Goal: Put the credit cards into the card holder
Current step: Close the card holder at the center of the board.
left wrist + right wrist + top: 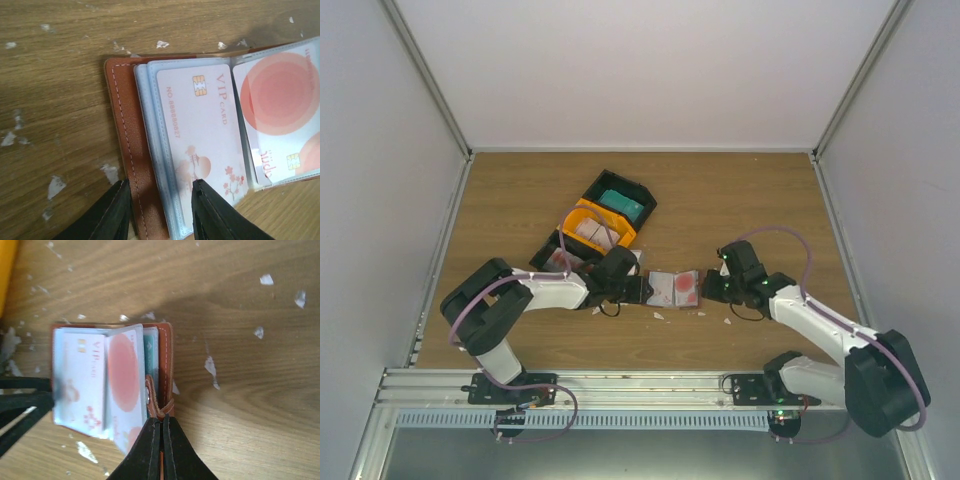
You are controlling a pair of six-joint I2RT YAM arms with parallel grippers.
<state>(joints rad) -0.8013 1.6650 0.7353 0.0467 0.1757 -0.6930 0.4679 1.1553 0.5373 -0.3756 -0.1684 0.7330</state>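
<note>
The reddish-brown card holder (675,288) lies open mid-table. In the left wrist view its leather cover (125,130) holds clear sleeves with a white VIP card (205,135) and a white card with red circles (280,100). My left gripper (160,200) is open, its jaws astride the holder's left cover edge and sleeves. My right gripper (162,427) is shut on the holder's right cover (165,355) by the closing tab. A teal card (151,355) shows behind the red-circle card (125,375).
A black bin with teal cards (623,200), an orange bin with whitish cards (592,228) and another black bin (555,255) stand just behind the left gripper (638,288). Small white scraps (658,315) dot the wooden table. White walls enclose three sides.
</note>
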